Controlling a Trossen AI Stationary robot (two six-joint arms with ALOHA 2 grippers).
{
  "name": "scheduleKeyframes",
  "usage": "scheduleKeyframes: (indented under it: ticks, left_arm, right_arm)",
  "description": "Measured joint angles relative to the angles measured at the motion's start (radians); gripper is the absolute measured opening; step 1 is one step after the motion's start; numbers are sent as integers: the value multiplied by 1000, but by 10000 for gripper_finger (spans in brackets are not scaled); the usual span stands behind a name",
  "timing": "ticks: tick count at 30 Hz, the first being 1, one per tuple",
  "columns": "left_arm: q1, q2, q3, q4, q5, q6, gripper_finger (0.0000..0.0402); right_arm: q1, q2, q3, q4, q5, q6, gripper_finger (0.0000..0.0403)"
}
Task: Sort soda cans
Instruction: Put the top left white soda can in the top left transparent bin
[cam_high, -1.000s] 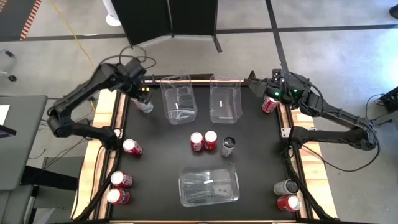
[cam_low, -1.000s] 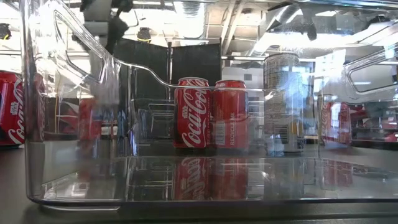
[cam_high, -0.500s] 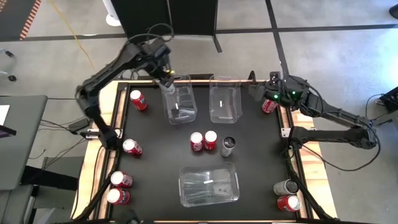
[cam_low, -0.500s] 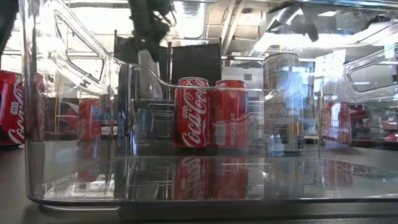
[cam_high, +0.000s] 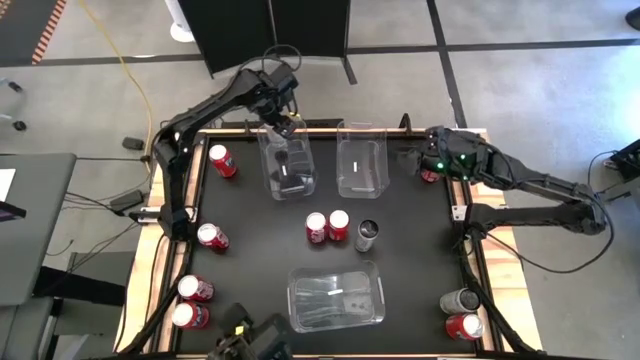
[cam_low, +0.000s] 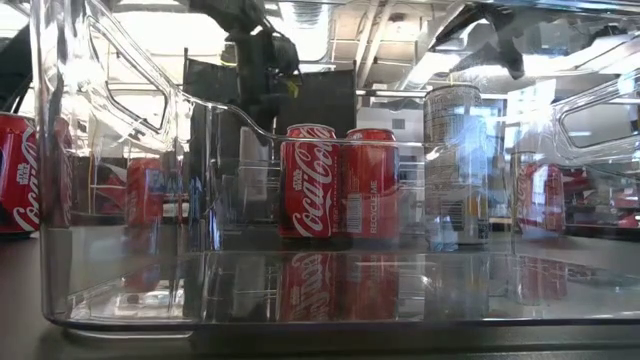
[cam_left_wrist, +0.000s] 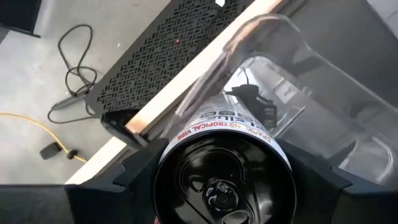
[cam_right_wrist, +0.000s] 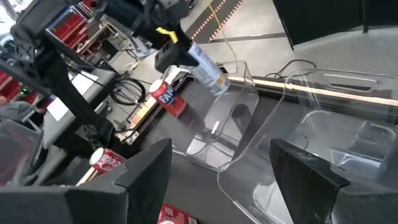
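Observation:
My left gripper (cam_high: 285, 125) is shut on a silver soda can (cam_right_wrist: 208, 70) and hangs over the far end of the far-left clear bin (cam_high: 287, 165). In the left wrist view the can's top (cam_left_wrist: 224, 183) faces the camera. My right gripper (cam_right_wrist: 227, 180) is open with nothing between its fingers, at the far right beside a red can (cam_high: 431, 174) and the far-right bin (cam_high: 361, 160). Two red cans (cam_high: 328, 226) and a silver can (cam_high: 367, 236) stand on their bases mid-table. My left gripper pinches the silver can's side wall (cam_left_wrist: 163, 167) near its top end between its two fingers (cam_left_wrist: 140, 180), one on each side. The fingers slant down from above. The can hangs tilted below them, bottom end lowest, clear of the bin and the table.
A third clear bin (cam_high: 336, 295) stands near the front edge. Red cans stand at the left: one (cam_high: 222, 160) at the far corner, one (cam_high: 212, 237) mid-edge, two (cam_high: 190, 303) near the front. A silver can (cam_high: 458, 300) and a red one (cam_high: 463, 326) stand front right.
My left gripper has carried the silver can from the far left corner and toward the table's right and far edge, to above the far-left bin, rolling its wrist on the way. The red can at that corner has come into view and stays put.

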Motion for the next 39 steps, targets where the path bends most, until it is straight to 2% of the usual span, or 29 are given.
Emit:
scheduleKeyframes:
  ticks: [6,14,25,29,32,39]
  left_arm:
    - [19,2,-85,47,13,-4,255]
    - [16,-4,-180,110,10,-25,262]
    - [11,3,-198,142,12,-73,334]
    - [10,-5,-198,140,3,-57,350]
    - [6,-42,-198,157,1,-21,352]
    - [1,-183,-197,221,1,58,354]
  right_arm:
    - [30,0,0,-53,103,-1,291]
    - [32,0,0,-62,107,-23,291]
    - [30,0,0,-12,130,-26,293]
    - [27,0,0,48,135,-87,299]
    - [8,0,0,87,141,-127,303]
    - [-85,0,0,37,272,-96,304]
